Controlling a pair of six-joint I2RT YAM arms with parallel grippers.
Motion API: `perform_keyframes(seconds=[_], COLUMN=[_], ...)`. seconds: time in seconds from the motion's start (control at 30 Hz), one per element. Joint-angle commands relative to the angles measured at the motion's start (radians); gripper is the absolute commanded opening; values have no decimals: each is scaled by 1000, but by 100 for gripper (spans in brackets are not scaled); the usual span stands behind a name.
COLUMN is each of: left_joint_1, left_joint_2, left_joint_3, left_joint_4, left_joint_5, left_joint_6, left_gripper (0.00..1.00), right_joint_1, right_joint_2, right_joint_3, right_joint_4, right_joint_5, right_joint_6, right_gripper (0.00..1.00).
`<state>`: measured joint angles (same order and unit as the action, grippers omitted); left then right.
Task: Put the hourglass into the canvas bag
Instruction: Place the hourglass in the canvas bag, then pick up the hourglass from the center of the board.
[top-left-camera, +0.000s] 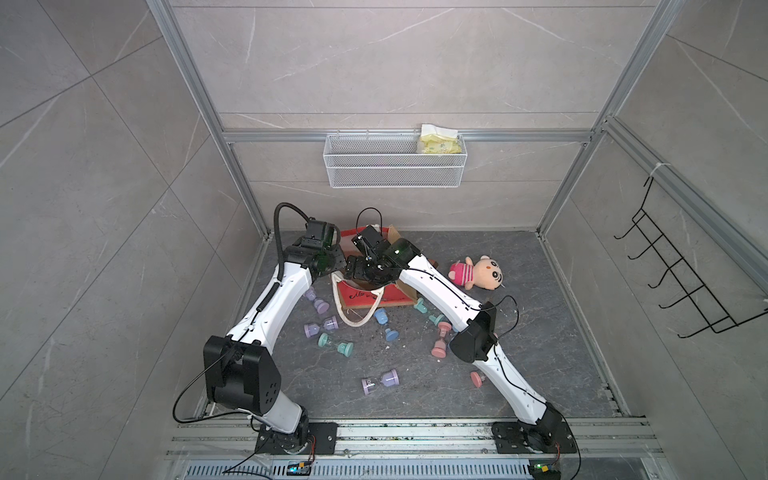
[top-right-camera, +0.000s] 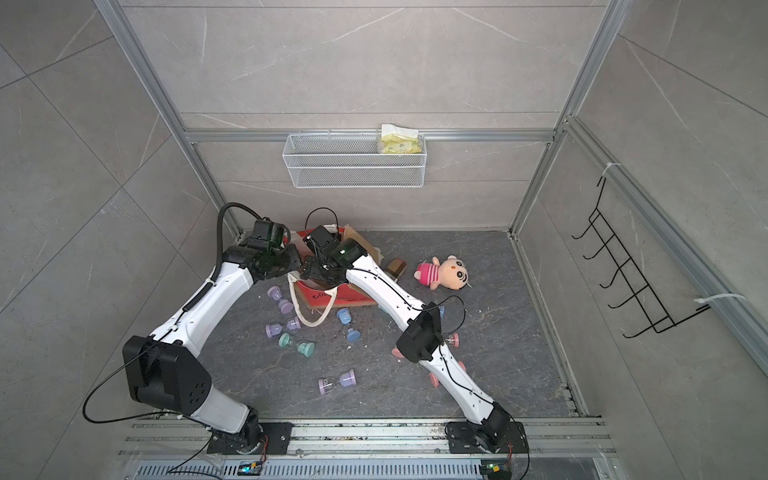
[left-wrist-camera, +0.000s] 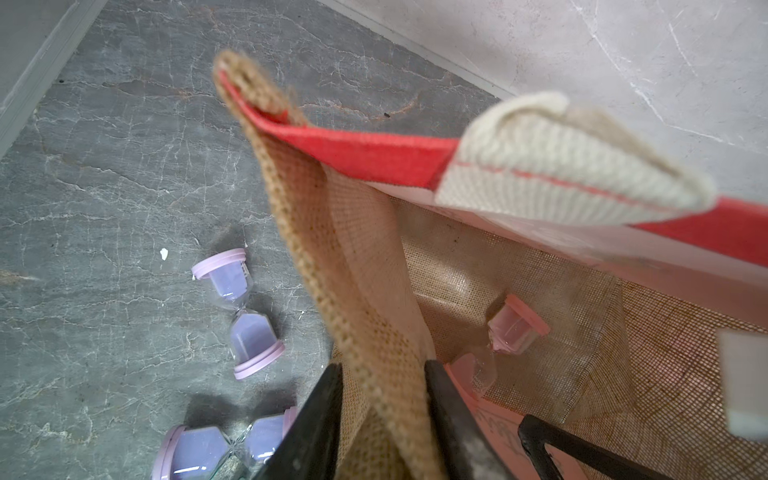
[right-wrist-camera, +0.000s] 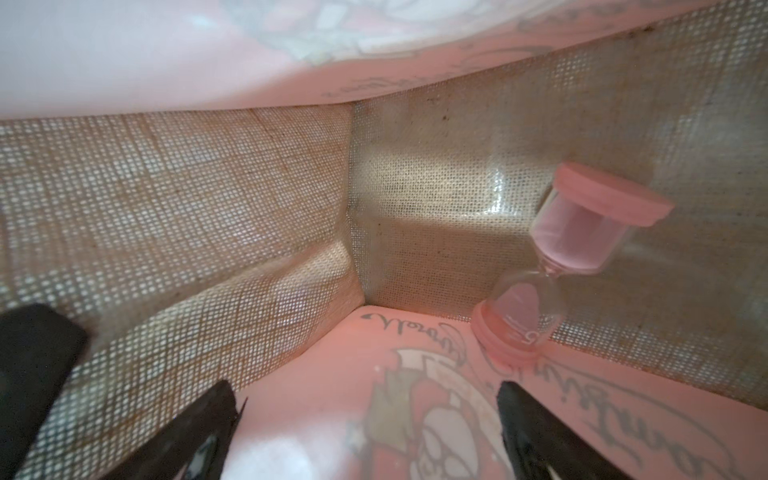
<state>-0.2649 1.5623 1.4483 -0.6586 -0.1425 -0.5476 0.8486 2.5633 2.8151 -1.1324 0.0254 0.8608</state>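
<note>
**Hourglass is down in the bag; now get your right arm out clean.**

Your left gripper (left-wrist-camera: 384, 365) straddles the burlap rim of the bag (left-wrist-camera: 374, 153), one finger on each side. You cannot tell whether it pinches, so I'd hold that rim until the right arm (top-left-camera: 440, 291) is clear. The hourglass (right-wrist-camera: 573, 266), a pink one, lies loose on the bag's bottom. It is just past your right gripper (right-wrist-camera: 365, 384), whose fingers stand wide apart with nothing between them. Lift straight out of the mouth, clear of the handle (left-wrist-camera: 573, 166), or the bag may tip. Count: one bag with one hourglass inside. On the floor (top-left-camera: 540, 332) are three purple hourglasses (top-left-camera: 390, 378), two teal hourglasses (top-left-camera: 347, 348), two blue hourglasses (top-left-camera: 381, 316), at least two pink hourglasses (top-left-camera: 438, 352) partly hidden by that arm, one cylinder (top-right-camera: 395, 268) and one plush (top-left-camera: 478, 272).
</note>
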Motion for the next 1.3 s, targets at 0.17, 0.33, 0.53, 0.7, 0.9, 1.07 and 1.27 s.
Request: perform_keyframes(seconds=[0.17,0.33,0.53,0.7,0.9,1.07,1.27], left_joint_1=[16,31,31,43,52,57,58], left_joint_2=[-51,-84,-69,-70,-65,-67,-75], left_joint_3=[19,-38,-34,-23,-17,-12,-33], left_joint_4=[-41,5,15,28,42,29,53], left_joint_5=[-49,-2,10,6,32,5,26], left_joint_6=[14,17,19,8,-8,-1,-18], left_gripper=[20,12,11,12,12,12,11], right_joint_1=[9,7,6,4,2,2,-57], right_joint_2=[-119,-170,-207,-261,-362,-556,-888], right_joint_3=[33,-10,-17,-37,-86,-304,-840], right_joint_4=[33,42,21,15,1,-16,110], right_joint_5=[-36,-58,-50,-69,-70,49,124], right_joint_6=[-29,-36,-47,-89,-153,-239,-293], right_gripper=[99,99,99,99,99,99,99])
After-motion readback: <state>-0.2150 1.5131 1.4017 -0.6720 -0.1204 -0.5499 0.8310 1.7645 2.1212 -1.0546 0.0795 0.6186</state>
